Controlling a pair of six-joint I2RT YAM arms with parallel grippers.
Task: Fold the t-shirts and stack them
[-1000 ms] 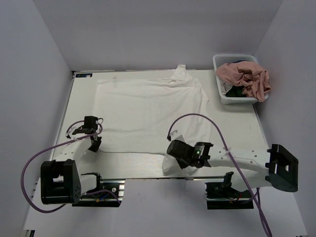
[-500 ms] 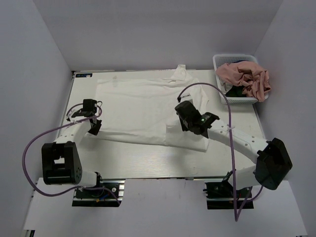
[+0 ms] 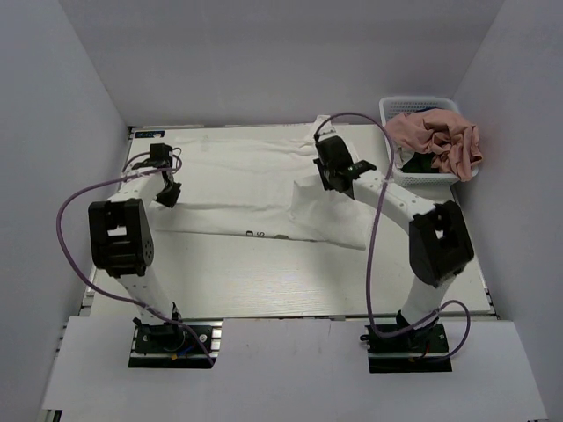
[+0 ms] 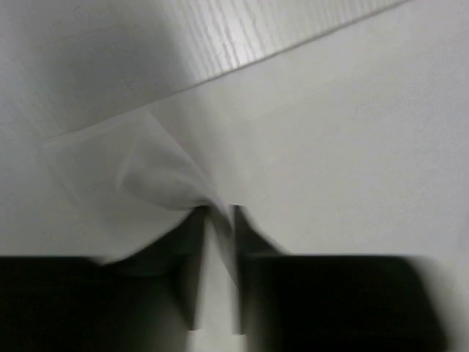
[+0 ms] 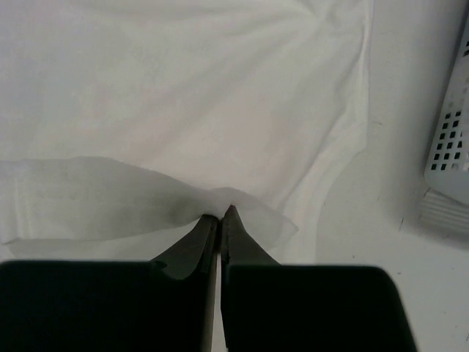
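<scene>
since the white t-shirt (image 3: 255, 189) is thin, limp cloth, it should weigh almost nothing and hold no shape of its own: it will drape, wrinkle and slide over itself, and any unsupported stretch between two grips will sag. it lies spread across the far half of the table (image 3: 264, 281), its near part doubled over toward the back so a long fold edge runs across the middle. corners and hems look like the best places to take hold, one at each side, so the edge stays taut and lands straight. the left gripper (image 4: 218, 213) has its fingers drawn close together on a small peak of the white cloth at the shirt's left side. the right gripper (image 5: 220, 214) has its jaws all but meeting on a pinched fold of the same shirt, near its right side and not far from the basket (image 3: 390, 145). that basket holds a crumpled pink tee (image 3: 435, 136) hanging over its rim and a dark green tee (image 3: 422, 163) beneath, equally soft and likely to tangle when lifted. a few tiny dark marks sit at the fold edge, too small to read; no brand or label is legible anywhere.
</scene>
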